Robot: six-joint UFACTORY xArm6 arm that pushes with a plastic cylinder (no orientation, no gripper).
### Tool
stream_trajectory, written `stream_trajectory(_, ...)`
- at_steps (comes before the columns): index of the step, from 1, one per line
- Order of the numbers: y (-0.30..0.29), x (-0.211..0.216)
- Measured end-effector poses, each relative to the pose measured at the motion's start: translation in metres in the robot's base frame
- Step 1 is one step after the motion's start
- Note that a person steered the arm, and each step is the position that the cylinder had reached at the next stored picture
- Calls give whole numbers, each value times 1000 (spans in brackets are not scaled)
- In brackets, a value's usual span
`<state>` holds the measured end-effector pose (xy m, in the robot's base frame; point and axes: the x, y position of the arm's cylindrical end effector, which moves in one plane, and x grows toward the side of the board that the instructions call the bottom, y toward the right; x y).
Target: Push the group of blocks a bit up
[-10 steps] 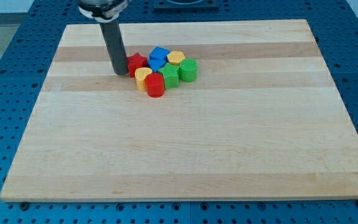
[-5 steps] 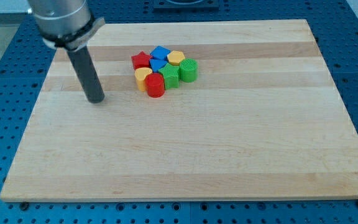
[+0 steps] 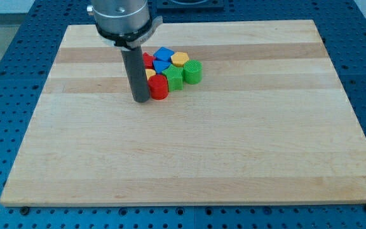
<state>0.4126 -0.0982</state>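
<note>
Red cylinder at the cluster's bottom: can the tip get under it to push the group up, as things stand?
Probably yes. My tip sits just to the view's left of the red cylinder, about level with its lower edge. The board below the cluster is bare, so sliding right underneath it looks unobstructed.

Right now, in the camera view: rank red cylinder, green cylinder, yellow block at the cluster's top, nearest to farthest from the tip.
1. red cylinder, just right of my tip.
2. yellow block, at the cluster's top, up and right.
3. green cylinder, cluster's right edge; only slightly farther than the yellow.
</note>
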Motion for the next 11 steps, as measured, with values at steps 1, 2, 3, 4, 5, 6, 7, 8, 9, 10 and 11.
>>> stream_trajectory(1, 0, -15)
stream_trajectory(2, 0, -17)
stream_trajectory(3, -10, -11)
stream_trajectory(4, -7, 33)
stream_trajectory(5, 40, 44)
stream_trajectory(6, 46, 28)
stream_trajectory(7, 46, 11)
stream_trajectory(8, 46, 11)
stream_trajectory(9, 46, 6)
stream_trajectory(10, 46, -4)
stream_trajectory(11, 46, -2)
